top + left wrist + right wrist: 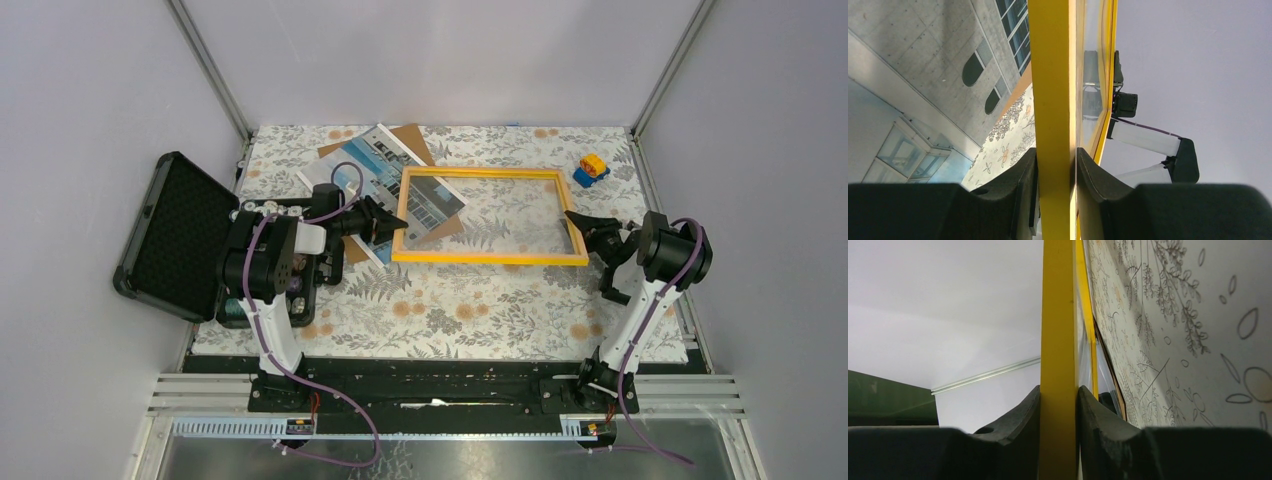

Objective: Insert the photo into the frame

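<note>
Frame (480, 258): being pinched at both short rails, left claw (397, 224) on one, right claw (572, 215) on the other, likely for squaring over the photo (375, 170) by the desk's (450, 310) far-left corner.

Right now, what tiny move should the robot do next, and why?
Probably carry the frame a little left, over the photo. The left pincer and right pincer each clamp a short side, but the photo lies crooked with only one corner under the frame.

One frame (487, 259), one photo (372, 160), one toy (591, 169)
</note>
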{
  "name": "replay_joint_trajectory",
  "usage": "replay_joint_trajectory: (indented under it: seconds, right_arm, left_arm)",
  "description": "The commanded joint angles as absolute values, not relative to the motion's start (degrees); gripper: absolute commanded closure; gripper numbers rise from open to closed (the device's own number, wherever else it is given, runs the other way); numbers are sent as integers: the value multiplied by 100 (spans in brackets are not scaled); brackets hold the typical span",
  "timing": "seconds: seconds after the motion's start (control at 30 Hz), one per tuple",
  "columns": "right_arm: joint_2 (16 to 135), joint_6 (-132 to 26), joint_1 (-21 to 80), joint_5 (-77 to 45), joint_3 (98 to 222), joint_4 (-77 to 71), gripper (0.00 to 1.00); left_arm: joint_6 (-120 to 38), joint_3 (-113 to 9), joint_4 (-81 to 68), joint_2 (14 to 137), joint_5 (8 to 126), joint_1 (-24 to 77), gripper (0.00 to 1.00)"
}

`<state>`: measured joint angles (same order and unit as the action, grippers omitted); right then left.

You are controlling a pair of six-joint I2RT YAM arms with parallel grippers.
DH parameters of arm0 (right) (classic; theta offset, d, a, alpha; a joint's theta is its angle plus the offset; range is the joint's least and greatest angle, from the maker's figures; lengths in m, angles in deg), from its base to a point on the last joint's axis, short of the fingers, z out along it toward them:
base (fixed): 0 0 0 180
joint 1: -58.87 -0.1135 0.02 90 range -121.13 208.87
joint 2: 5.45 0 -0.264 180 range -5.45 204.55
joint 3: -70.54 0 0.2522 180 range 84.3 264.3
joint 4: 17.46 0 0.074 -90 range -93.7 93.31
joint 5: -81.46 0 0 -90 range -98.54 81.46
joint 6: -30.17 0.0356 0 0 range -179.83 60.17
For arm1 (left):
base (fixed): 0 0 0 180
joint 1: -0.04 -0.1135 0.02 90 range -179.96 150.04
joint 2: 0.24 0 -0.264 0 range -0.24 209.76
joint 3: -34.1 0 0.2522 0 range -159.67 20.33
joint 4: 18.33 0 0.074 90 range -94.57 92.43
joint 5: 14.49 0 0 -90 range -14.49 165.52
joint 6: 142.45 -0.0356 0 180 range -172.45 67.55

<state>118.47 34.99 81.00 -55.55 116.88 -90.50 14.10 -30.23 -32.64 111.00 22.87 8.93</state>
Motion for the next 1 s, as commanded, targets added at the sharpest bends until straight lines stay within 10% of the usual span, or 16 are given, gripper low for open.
replay_joint_trajectory:
  seconds: [0.0,0.27,0.47,0.77,0.97]
  right_arm:
    - [11528,3637,7970,-5713,11607,-9988,72]
    - [11475,3632,7970,-5739,11378,-9993,91]
    - [11486,3654,7979,-5798,11378,-9995,67]
    - [11561,3683,7995,-5789,11453,-10005,69]
    - [11584,3720,8022,-5846,11508,-9994,71]
  left_arm:
    - [1539,-3067,-4077,10995,1963,962,77]
    - [2380,-2730,-5350,11102,1983,937,47]
    - [3558,-2473,-7098,11519,2197,936,33]
    - [2424,-2619,-5273,11134,2649,924,35]
    - [3354,-2207,-6623,11218,2701,709,35]
